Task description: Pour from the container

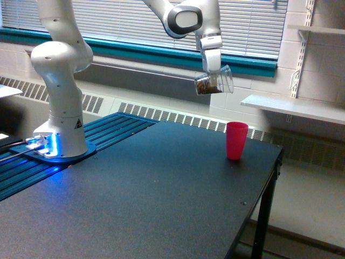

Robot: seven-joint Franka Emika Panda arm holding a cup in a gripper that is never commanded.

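Tool [214,75] clamped on the clear container [214,83], held tilted on its side, brown granules at its 9 o'clock end, high above the tabletop [161,189].

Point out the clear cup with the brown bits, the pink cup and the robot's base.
clear cup [215,82]: exterior view, on its see-through side wall, held tilted in the air.
pink cup [236,140]: exterior view, middle of its outer wall.
robot's base [64,132]: exterior view, white pedestal above the blue light.
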